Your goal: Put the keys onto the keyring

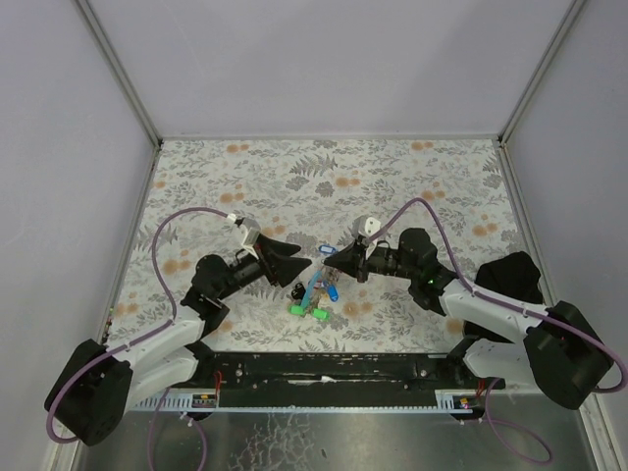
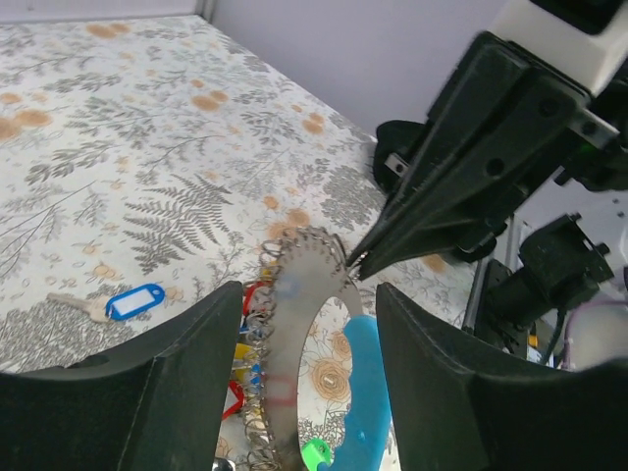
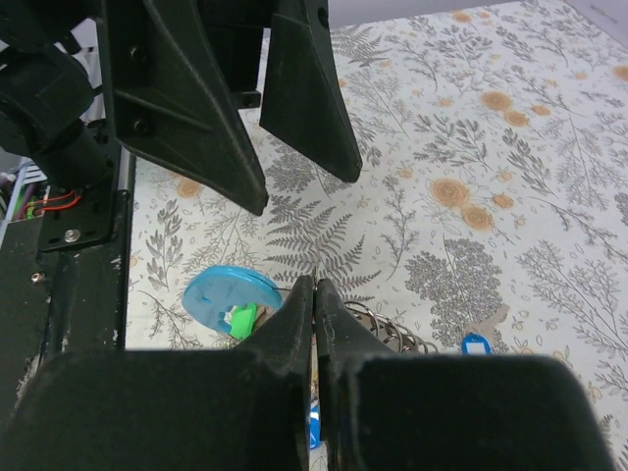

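Nearest the arm bases, the keyring point(image 2: 294, 334) stands on edge over the floral table point(image 1: 392, 177), between the two grippers. Its light-blue strap point(image 2: 368, 383) curves along the side towards the left arm.

The left gripper point(image 2: 306, 294) is about half open. Both fingers are short of the ring, and we see neither pressing on it.

The right gripper point(image 3: 314, 289) has its fingers pressed together, and its tip pinches the ring's upper rim.

The keys point(image 2: 245, 363) with red and yellow caps cluster at the ring's lower edge. We cannot tell whether they are threaded on. A green cap point(image 3: 240, 319) shows just beside the strap.

Farther out, a loose key with a blue tag point(image 2: 132, 301) lies flat on the table, apart from the bunch.
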